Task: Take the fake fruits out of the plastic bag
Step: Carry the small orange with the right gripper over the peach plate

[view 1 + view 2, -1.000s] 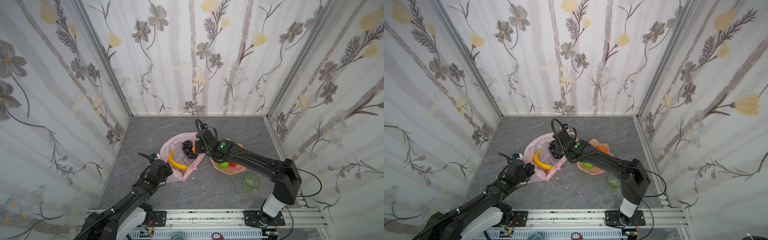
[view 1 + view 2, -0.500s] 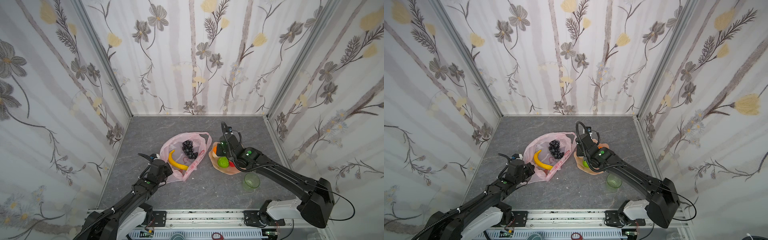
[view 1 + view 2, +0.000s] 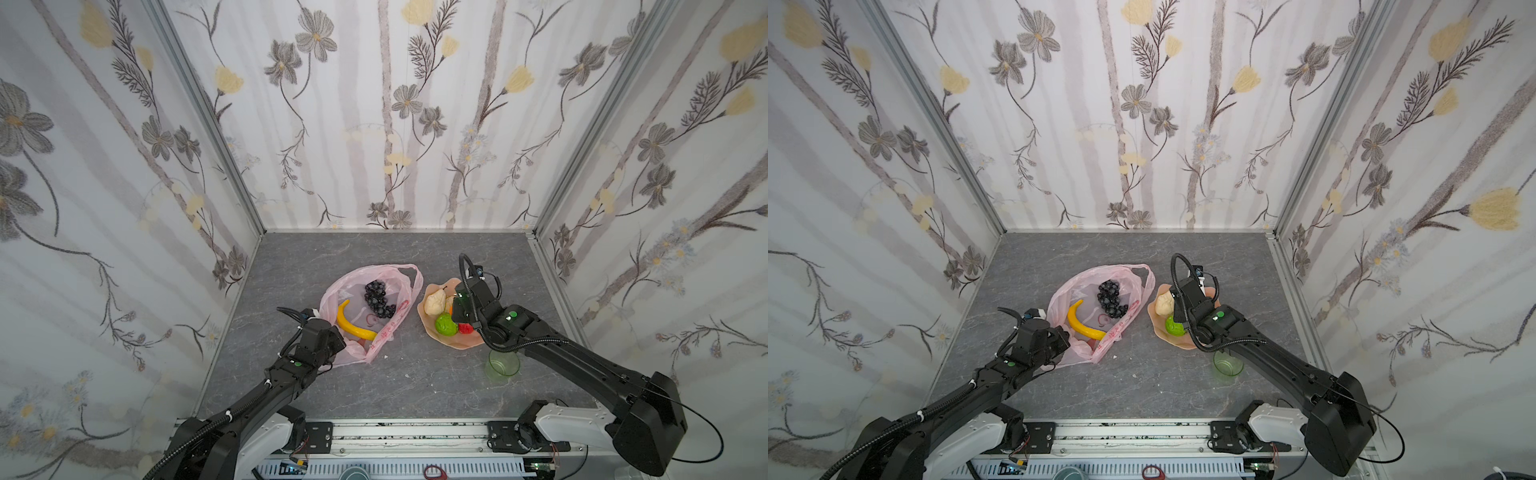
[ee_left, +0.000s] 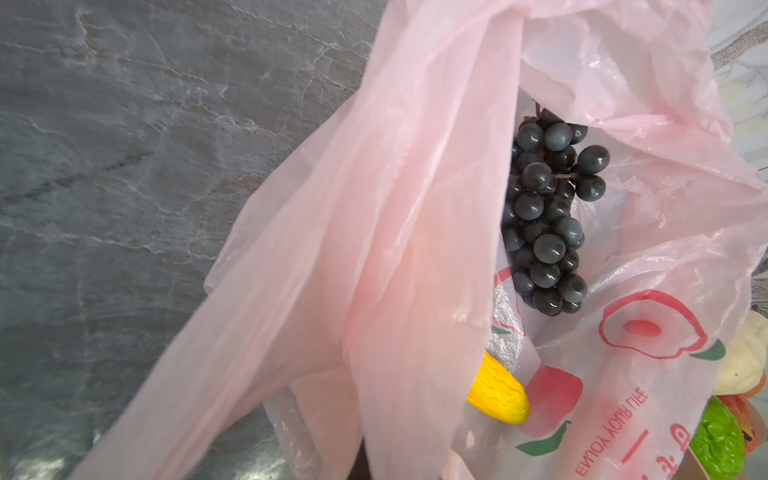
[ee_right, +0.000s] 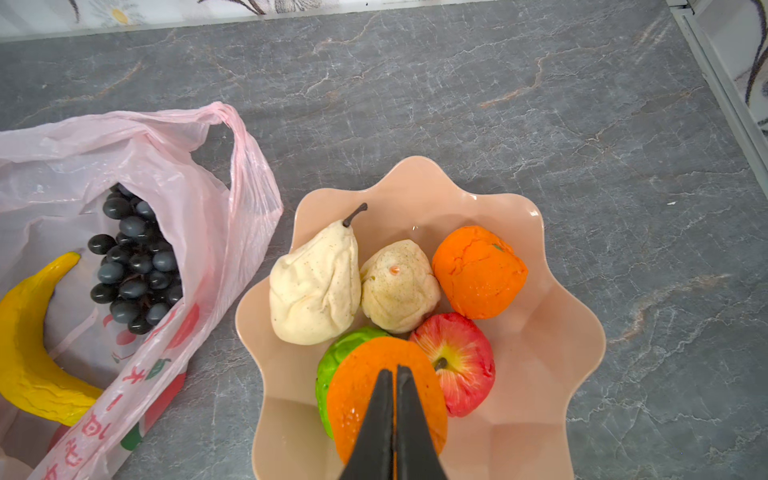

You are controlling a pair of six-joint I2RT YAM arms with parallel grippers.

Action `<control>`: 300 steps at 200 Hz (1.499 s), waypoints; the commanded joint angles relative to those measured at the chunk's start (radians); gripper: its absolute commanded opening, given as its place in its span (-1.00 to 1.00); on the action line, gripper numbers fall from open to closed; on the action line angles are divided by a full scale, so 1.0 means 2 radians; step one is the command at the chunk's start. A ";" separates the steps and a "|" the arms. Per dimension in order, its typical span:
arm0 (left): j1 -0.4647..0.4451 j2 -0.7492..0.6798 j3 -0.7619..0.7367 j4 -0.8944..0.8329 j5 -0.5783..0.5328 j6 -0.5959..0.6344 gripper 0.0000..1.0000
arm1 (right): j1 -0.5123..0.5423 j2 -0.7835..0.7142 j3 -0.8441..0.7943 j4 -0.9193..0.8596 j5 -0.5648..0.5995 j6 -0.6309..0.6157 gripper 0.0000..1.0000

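The plastic bag [image 4: 415,270] bears red print (left wrist view) — "ENJOY YOUR LIFE" — other red characters unreadable.

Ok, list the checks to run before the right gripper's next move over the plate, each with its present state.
1. Right gripper over the peach plate: ok.
2. Grip on the orange: ok; jaws closed together at it, and it looks raised above the green bumpy fruit and apple.
3. Bare plate area for a release: ok, beside the apple.
4. Left gripper at the plastic bag: ok, film drawn toward it; fingertips hidden.
5. Bag emptied: not ok; banana and grape bunch lie inside.
6. Right arm clear of the green cup: cannot tell; it passes right by the cup in both top views.
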 commanded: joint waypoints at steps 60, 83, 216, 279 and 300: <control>0.000 0.008 0.008 0.010 0.002 -0.008 -0.92 | -0.009 0.034 -0.003 0.038 0.006 -0.010 -0.93; 0.000 0.012 0.008 0.010 0.001 -0.008 -0.92 | -0.011 0.046 0.002 0.041 0.006 -0.013 -0.93; 0.000 0.025 0.018 0.010 0.000 -0.006 -0.92 | -0.011 0.066 0.022 0.041 0.009 -0.020 -0.90; 0.000 0.026 0.019 0.010 0.000 -0.005 -0.92 | -0.011 0.087 0.026 0.040 0.006 -0.019 -0.90; 0.000 0.025 0.017 0.010 -0.001 -0.005 -0.92 | -0.011 0.087 0.021 0.040 0.007 -0.018 -0.89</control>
